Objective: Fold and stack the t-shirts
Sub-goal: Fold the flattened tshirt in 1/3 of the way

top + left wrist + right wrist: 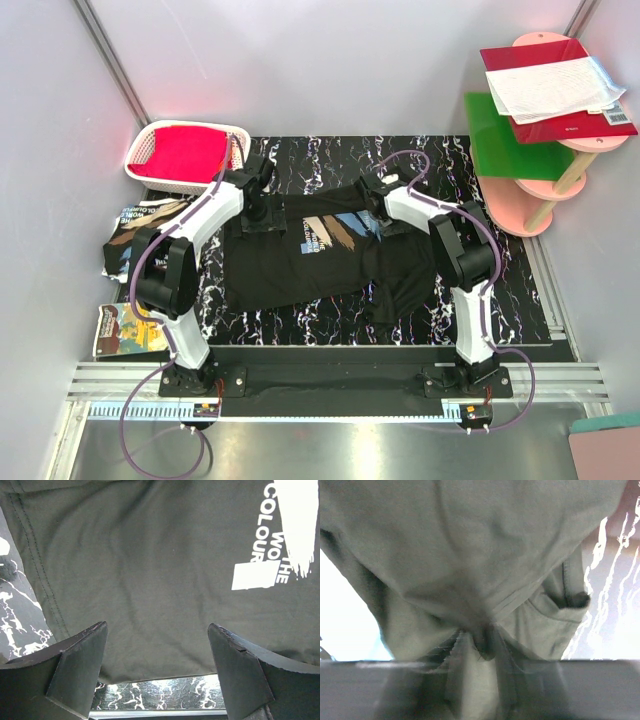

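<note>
A black t-shirt (320, 265) with a blue, tan and white chest print lies spread on the black marbled mat (300, 325), its right side rumpled. My left gripper (262, 218) hovers over the shirt's left part. In the left wrist view it (157, 627) stands open over the flat cloth (150, 555), close to the hem, with nothing between the fingers. At the shirt's far edge is my right gripper (372, 192). The blurred right wrist view shows a bunch of the cloth (470, 540) pinched in the right gripper (482, 645). A second t-shirt (135, 235) lies folded at the mat's left edge.
A white basket (150, 145) holding red cloth stands at the back left. A pink tiered stand (555, 190) with a green board and a red book stands at the right. A colourful printed item (122, 330) lies at the near left.
</note>
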